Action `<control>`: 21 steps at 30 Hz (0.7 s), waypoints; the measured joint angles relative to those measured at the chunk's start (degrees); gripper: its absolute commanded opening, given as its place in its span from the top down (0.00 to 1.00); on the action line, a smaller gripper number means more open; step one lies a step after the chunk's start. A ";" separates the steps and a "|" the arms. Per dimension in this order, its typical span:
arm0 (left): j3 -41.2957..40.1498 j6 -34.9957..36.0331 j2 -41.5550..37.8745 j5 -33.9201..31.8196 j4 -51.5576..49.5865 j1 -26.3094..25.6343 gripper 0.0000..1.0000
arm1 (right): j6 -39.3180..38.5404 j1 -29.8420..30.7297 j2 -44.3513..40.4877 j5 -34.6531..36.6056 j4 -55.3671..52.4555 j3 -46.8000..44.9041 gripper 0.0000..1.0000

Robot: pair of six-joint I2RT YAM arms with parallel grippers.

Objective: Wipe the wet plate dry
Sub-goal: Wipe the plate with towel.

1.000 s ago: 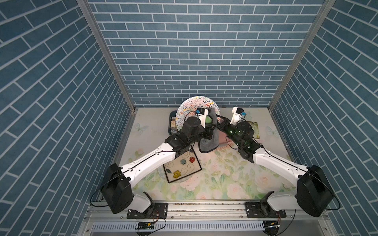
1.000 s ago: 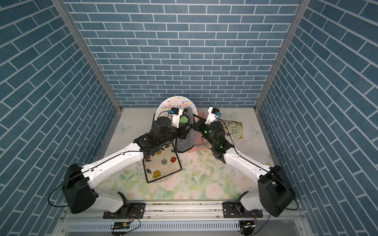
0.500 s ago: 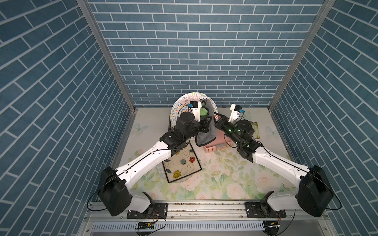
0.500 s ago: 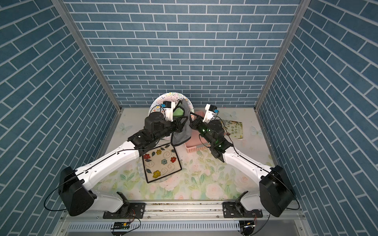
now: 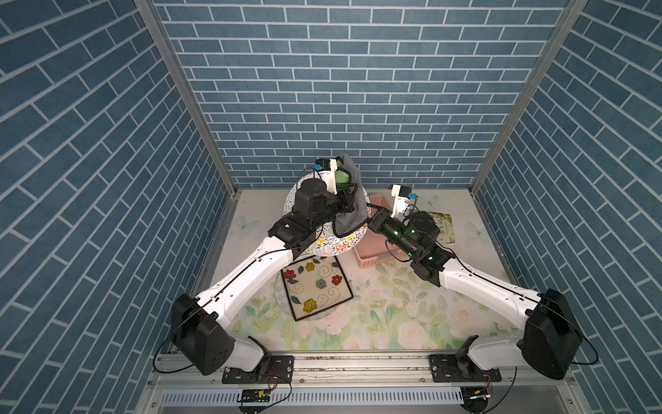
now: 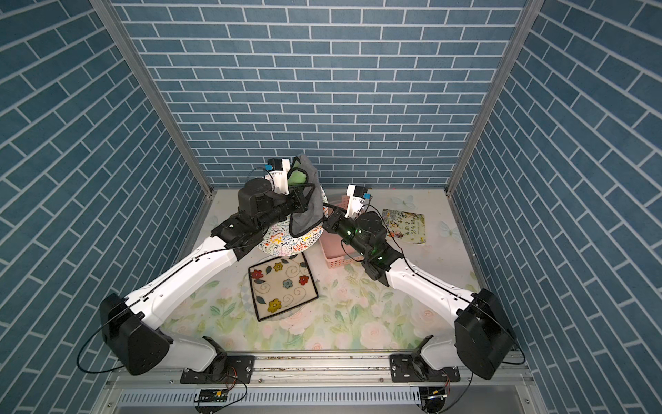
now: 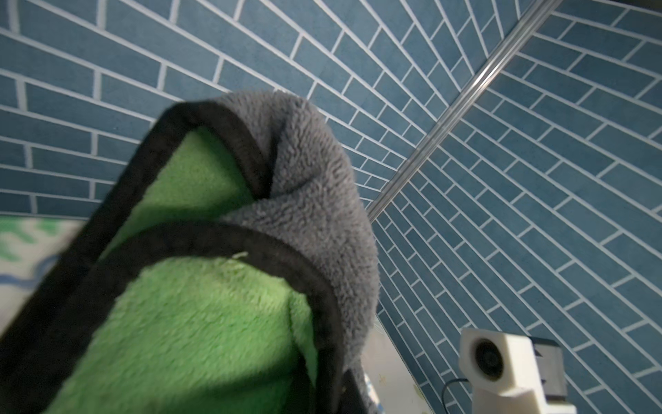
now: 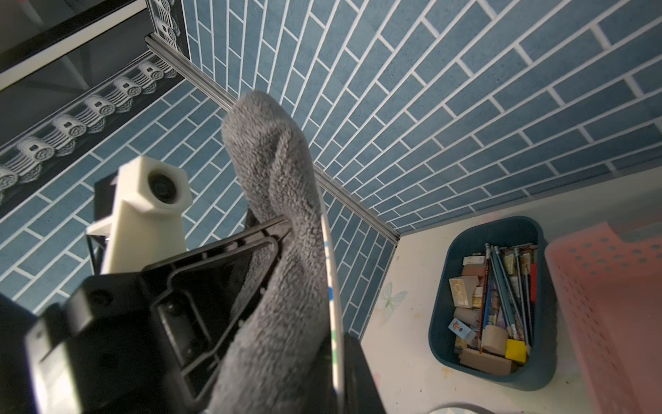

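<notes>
Left gripper point(image 5: 346, 193) is clamped on the grey-and-green fleece cloth point(image 5: 351, 215), with the cloth lying against the round white squiggle-patterned plate point(image 5: 340, 245). Right gripper point(image 5: 369, 214) is clamped on the plate rim, holding the plate tilted just above frame centre in both top views.

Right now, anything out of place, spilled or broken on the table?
Nothing spilled or broken. One oddity: the square flowered plate lies skewed on top of a round pale plate, beside the pink basket.
</notes>
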 measured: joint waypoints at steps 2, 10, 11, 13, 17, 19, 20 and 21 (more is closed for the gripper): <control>0.46 0.85 -0.02 -0.90 -0.66 -0.11 1.00 | -0.04 -0.02 0.00 -0.02 -0.04 0.17 1.00; -6.01 -3.19 -7.02 -0.74 -0.44 9.97 1.00 | -1.60 -0.22 -1.75 -1.68 -3.02 0.46 1.00; -6.14 -3.41 -7.13 -0.59 -0.20 10.03 1.00 | -1.62 -0.11 -1.75 -1.77 -2.89 0.46 1.00; -5.92 -3.58 -6.38 -0.79 0.70 8.70 1.00 | -1.53 0.09 -1.49 -1.73 -2.43 0.48 1.00; -4.31 -3.30 -3.58 -0.61 1.33 5.03 1.00 | -0.83 0.42 0.76 -2.01 -0.81 0.68 1.00; -4.31 -3.37 -3.43 -0.39 0.72 5.22 1.00 | -0.63 0.35 1.05 -2.23 -1.03 0.66 1.00; -4.35 -3.58 -3.82 0.15 0.39 6.03 1.00 | -0.66 0.17 1.01 -2.54 -1.07 0.66 1.00; -4.66 -3.89 -4.52 0.39 0.13 7.15 1.00 | -0.63 -0.17 0.74 -3.06 -1.11 0.66 1.00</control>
